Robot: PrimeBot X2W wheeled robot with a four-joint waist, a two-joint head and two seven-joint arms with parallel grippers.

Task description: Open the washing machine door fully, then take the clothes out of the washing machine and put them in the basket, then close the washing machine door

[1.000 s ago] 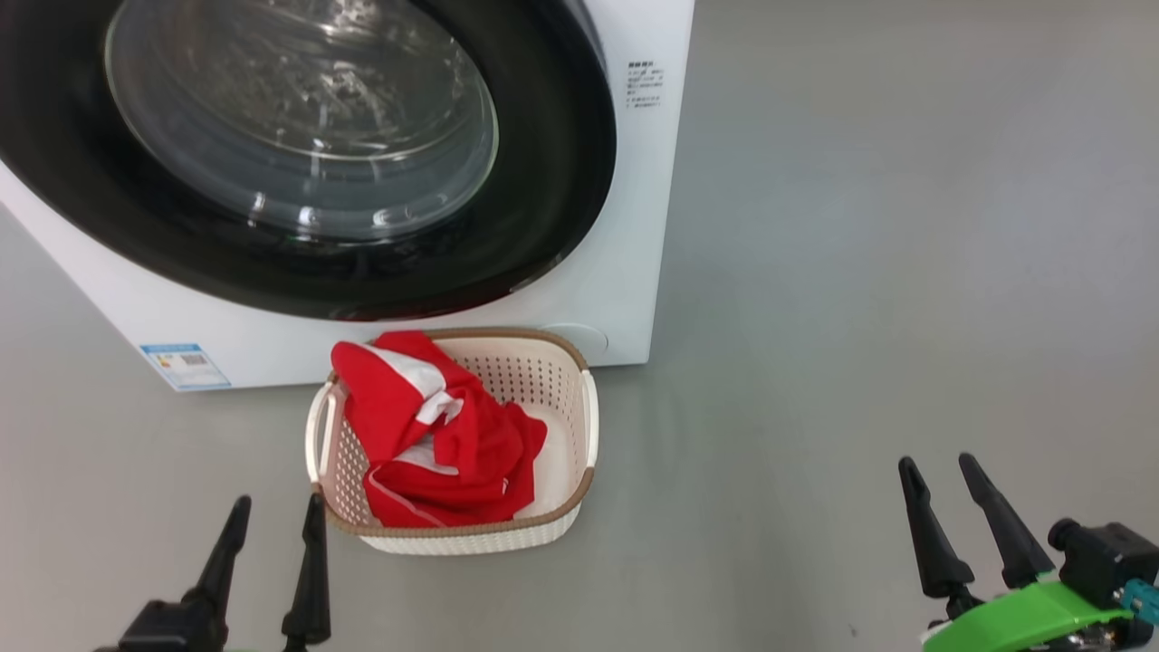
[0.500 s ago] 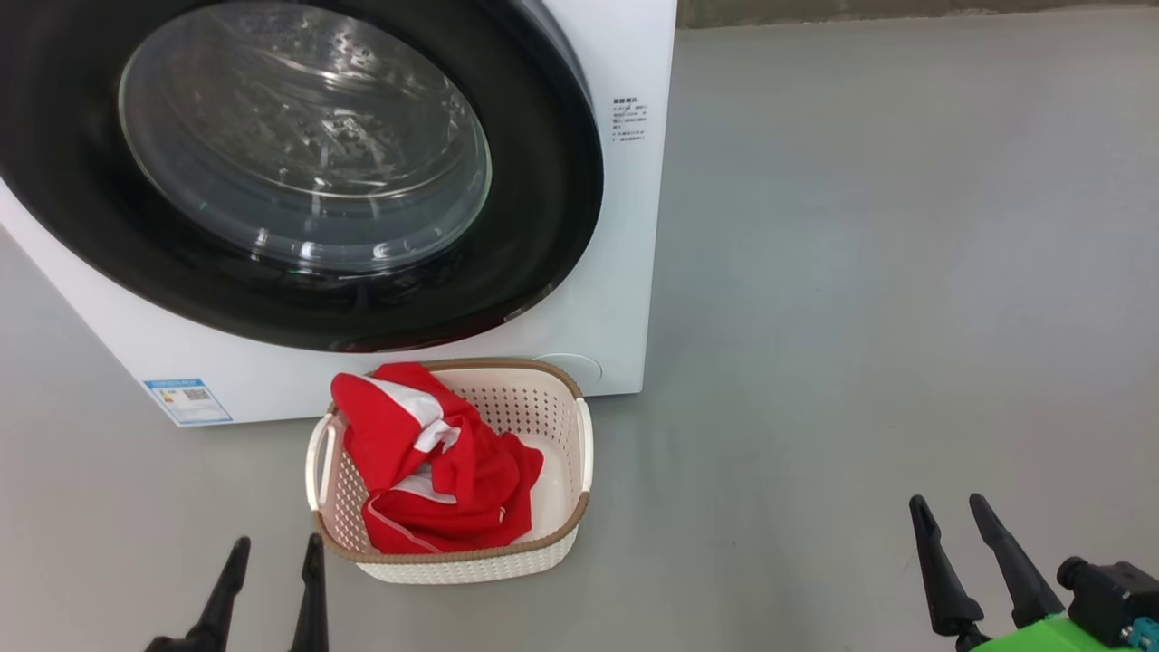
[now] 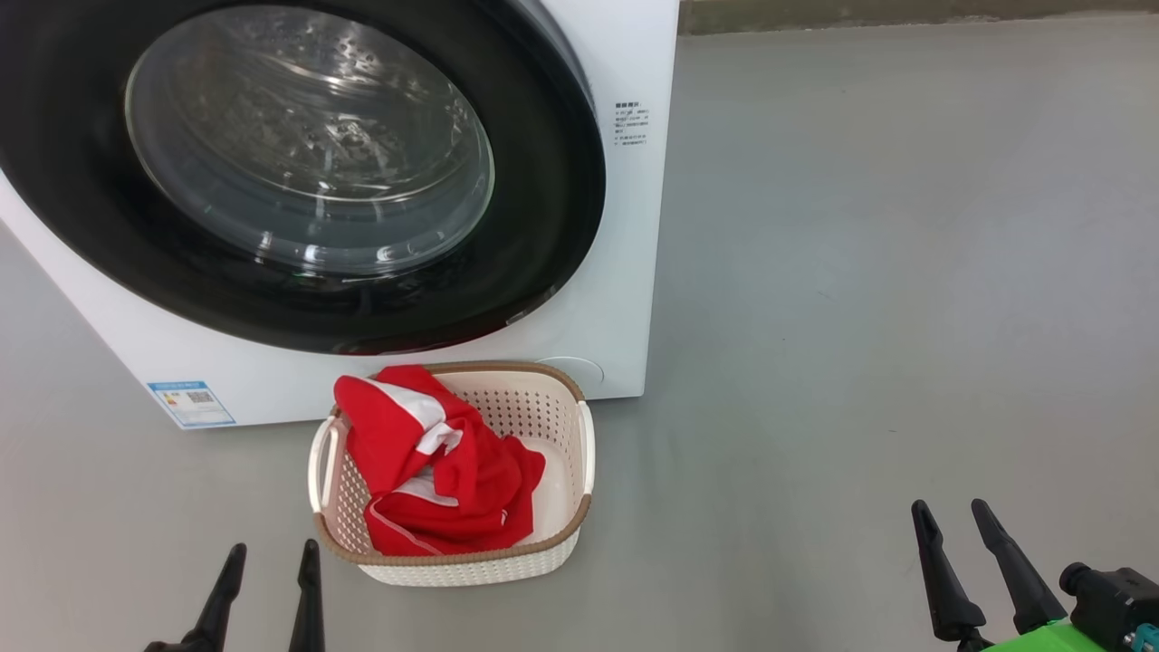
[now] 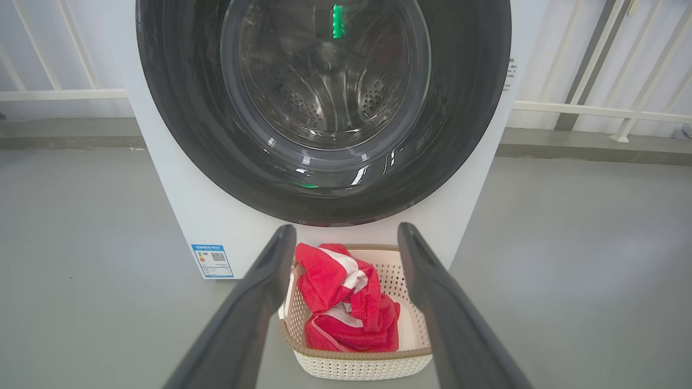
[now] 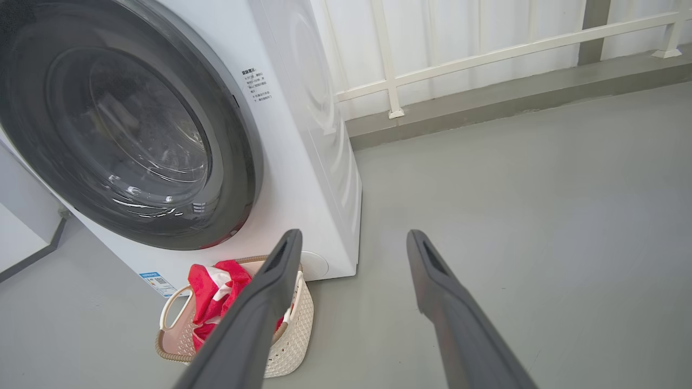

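door (image 3: pixel 543 226) shut | clothes (image 3: pixel 453 480), basket (image 3: pixel 471 570) unmoved | camera tilted up

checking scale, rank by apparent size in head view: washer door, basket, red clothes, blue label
largest to smallest:
glossy black-rimmed round glass door
cream perforated plastic basket
red-and-white fabric clothes
small blue label

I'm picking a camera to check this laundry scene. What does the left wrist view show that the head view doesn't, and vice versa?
Left wrist view adds: a white railing behind the washing machine. Head view adds: the right pincer, open, at lower right. Shared: the closed washing machine door, the clothes in the basket, the open left pincer.
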